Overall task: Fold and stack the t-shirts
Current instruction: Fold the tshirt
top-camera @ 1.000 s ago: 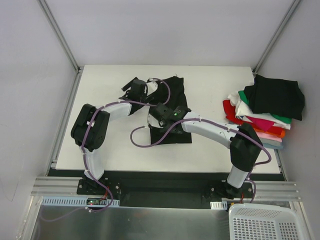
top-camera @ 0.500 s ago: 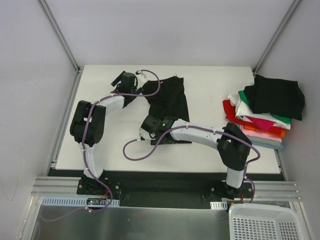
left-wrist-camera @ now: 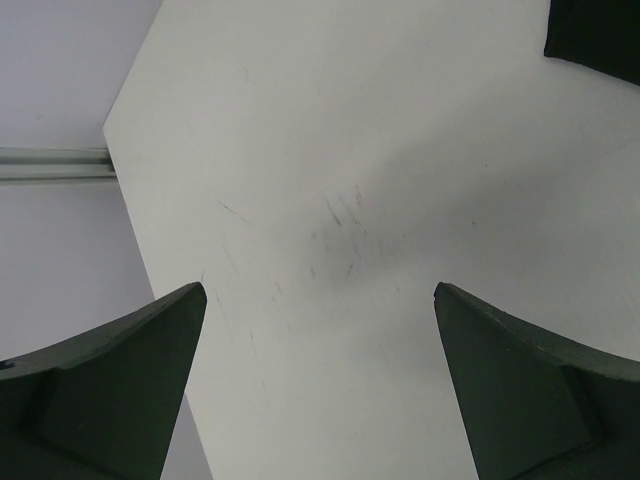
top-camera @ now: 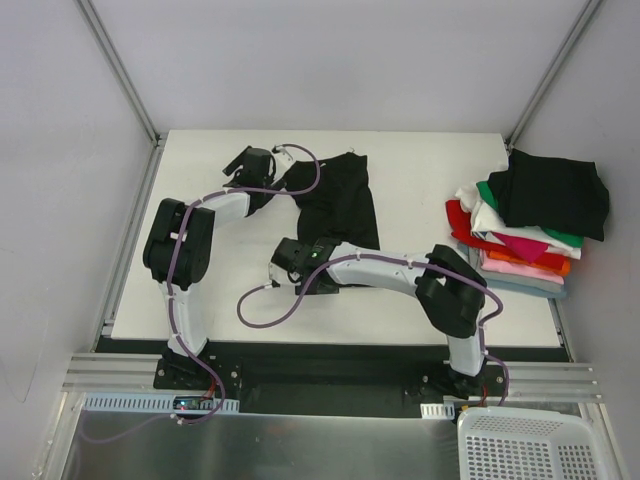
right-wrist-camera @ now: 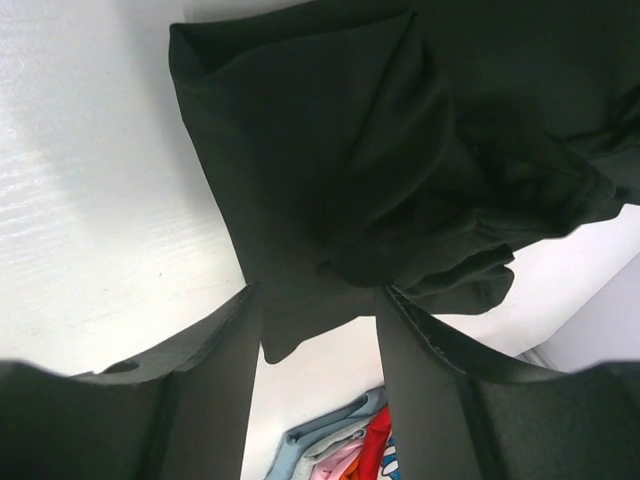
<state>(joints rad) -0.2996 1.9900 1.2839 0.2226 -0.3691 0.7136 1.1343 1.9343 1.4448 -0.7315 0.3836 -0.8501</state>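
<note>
Nearer arm: right gripper (right-wrist-camera: pixel 318 292) at near-left corner of tee (top-camera: pixel 340 200); left gripper (left-wrist-camera: pixel 318 288) beside far-left edge.
Tee lies mid-table, long axis near-to-far. Left jaws wide apart over bare table (left-wrist-camera: pixel 350 150); cloth between right fingers (right-wrist-camera: pixel 205 390), grip unconfirmed.

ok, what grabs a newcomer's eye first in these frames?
First, the bright stack of folded tees at the right edge of the table, with a black one on top. Next, the rumpled black tee mid-table. The right pincer straddles a bunched fold of it, and the left pincer gapes open over bare tabletop beside it.
</note>
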